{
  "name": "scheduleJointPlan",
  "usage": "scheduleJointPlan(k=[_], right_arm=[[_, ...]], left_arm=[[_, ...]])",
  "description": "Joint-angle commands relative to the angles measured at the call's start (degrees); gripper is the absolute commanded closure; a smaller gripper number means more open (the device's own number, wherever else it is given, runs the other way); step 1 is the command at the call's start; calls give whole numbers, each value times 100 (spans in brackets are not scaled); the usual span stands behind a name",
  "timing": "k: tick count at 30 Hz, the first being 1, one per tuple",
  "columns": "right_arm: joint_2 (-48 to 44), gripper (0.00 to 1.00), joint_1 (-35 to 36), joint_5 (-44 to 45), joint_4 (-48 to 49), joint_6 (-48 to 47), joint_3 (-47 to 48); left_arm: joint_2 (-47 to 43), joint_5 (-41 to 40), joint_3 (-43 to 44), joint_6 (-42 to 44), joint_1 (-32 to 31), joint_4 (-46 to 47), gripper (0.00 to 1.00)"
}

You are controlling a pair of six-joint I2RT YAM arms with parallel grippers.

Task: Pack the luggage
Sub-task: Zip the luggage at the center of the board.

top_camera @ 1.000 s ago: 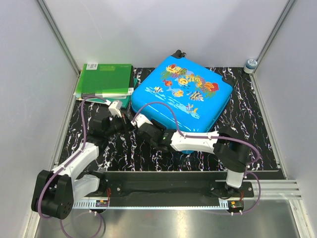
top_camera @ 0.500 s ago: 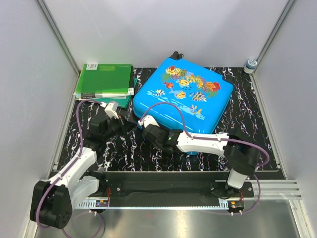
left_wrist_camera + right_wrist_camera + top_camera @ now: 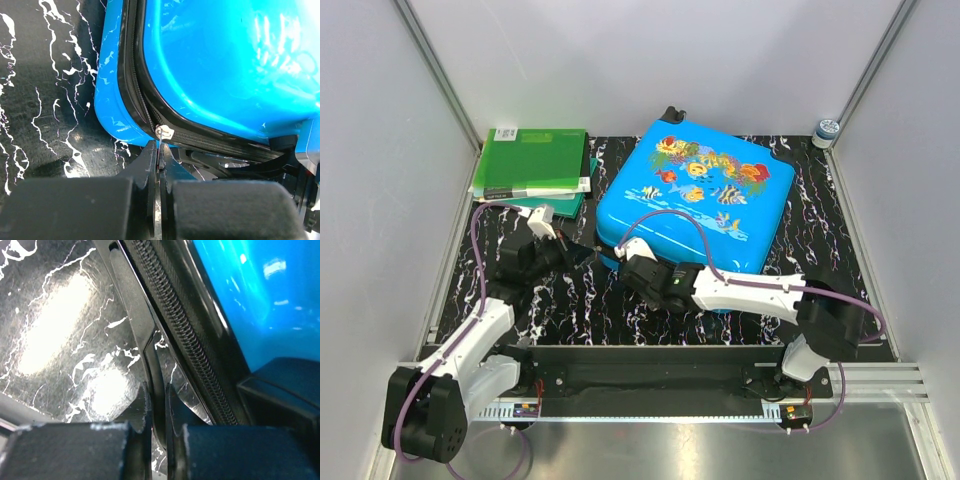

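Evidently the luggage (image 3: 695, 205) had shifted within the last second. It lay closed, printed shell up, right of centre on the bench (image 3: 820, 270), and had slid toward the right of the overhead frame. It had also turned a little. The stack of green folders (image 3: 530, 160) at upper left had not moved.

The right arm (image 3: 750, 290) had stretched out, its elbow carried toward the lower right and its forearm laid along the case's near edge. The left arm (image 3: 480, 330) had drawn slightly back toward the left.

Both sets of jaws met at the case's near-left corner. The left jaws were closed tight on the small metal zipper pull (image 3: 162, 133), just below the zip track (image 3: 215, 142) where it rounds the corner. The right jaws stood nearly together, pinching a thin dark strip (image 3: 150, 347) beside the zipper teeth. What that strip was could not be told.

In my judgement the case had been drawn right by the right jaws while the left held the pull, so the slider had run along the zip. How much of the seam was fastened could not be determined from these views.
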Motion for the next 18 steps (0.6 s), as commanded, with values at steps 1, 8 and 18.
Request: scheduleJointPlan(k=[1,8,18], right_arm=[[-606,100,-285,789,-2165,1579,-225],[-1282,100,-285,578,-2428,2009,-445],[-1556,100,-277,481,-2824,2229,-550]], left_arm=[[-103,-1419,-45,241,471,147,100],[144,-1506,78,329,515,376,100],[697,-1445,350,444,586,911,100]])
